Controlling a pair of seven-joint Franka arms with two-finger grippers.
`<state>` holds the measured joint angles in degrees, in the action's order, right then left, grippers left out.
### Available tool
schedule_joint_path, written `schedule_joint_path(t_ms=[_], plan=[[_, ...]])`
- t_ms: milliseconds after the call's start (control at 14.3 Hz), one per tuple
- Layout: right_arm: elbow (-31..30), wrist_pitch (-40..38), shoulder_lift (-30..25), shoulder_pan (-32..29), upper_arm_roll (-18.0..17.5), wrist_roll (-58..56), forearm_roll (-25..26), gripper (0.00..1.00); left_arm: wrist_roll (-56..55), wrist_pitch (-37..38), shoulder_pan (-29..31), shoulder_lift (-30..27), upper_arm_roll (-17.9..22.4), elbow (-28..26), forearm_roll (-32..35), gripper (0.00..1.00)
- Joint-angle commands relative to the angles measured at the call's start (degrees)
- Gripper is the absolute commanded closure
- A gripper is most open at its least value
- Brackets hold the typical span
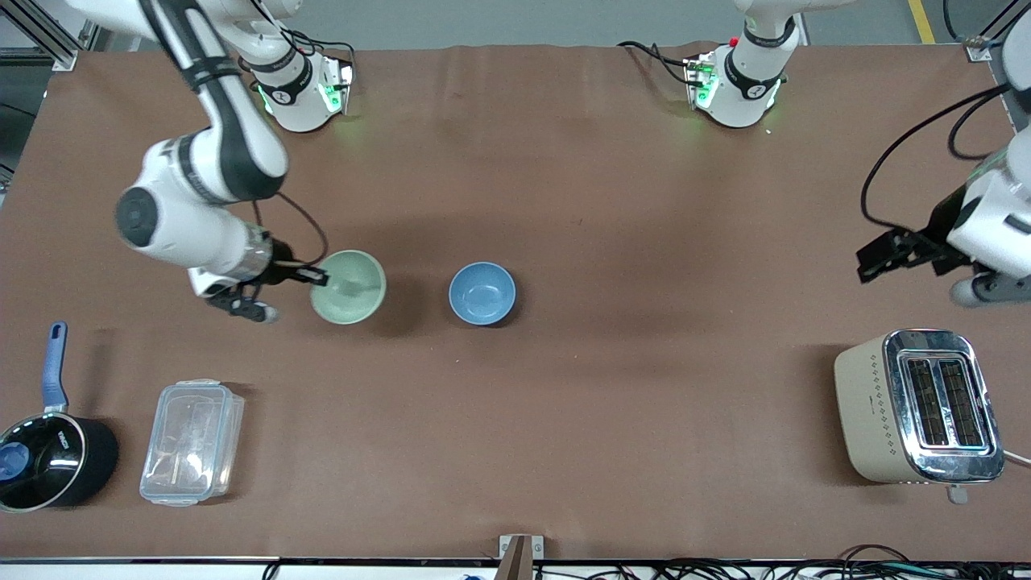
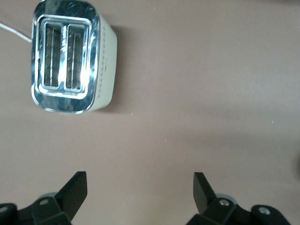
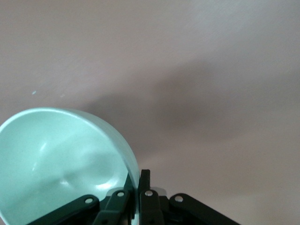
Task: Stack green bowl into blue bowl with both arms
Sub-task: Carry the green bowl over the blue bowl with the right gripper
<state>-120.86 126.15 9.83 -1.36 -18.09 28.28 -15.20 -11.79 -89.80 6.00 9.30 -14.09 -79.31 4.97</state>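
Right wrist view alone shows fingers [image 3: 143, 187] pinching green bowl [image 3: 61, 159] rim.

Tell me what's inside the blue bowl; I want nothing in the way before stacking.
The blue bowl shows only its own lighter-blue inside; nothing lies in it. The right gripper grips the green bowl by its rim beside it.

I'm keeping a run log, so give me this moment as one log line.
right gripper: shut on green bowl rim | blue bowl: empty, beside it | left gripper: open, moving above table near toaster
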Motion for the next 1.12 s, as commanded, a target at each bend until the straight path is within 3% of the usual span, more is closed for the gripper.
schedule_joint_path(t_ms=[0,140,419,628,907,1047], plan=[[-1.1,3.9,-0.3,-0.8,-5.6,9.6,1.8,1.00,1.9,1.6,-0.3,-4.0,0.3,-2.2,-0.8,0.00],[-0.8,7.7,1.8,-0.8,-9.2,15.1,1.8,1.00,3.4,1.6,-5.8,-7.9,6.8,-6.4,-0.9,0.00],[-0.8,17.4,7.3,-0.4,-13.2,23.7,3.8,1.00,7.5,1.7,-10.5,-11.8,12.7,-11.3,-2.1,0.00],[0.6,19.7,10.8,1.1,-14.3,31.5,10.7,1.00,8.2,1.7,-10.6,-12.0,12.9,-11.4,-2.5,0.00],[3.3,19.7,16.4,1.3,-17.3,45.2,24.5,0.99,8.3,1.6,-10.6,-11.5,12.9,-11.1,-3.4,0.00],[4.8,19.7,18.5,1.5,-18.4,50.5,27.8,0.99,8.3,1.6,-10.7,-11.5,12.9,-11.0,-3.5,0.00]])
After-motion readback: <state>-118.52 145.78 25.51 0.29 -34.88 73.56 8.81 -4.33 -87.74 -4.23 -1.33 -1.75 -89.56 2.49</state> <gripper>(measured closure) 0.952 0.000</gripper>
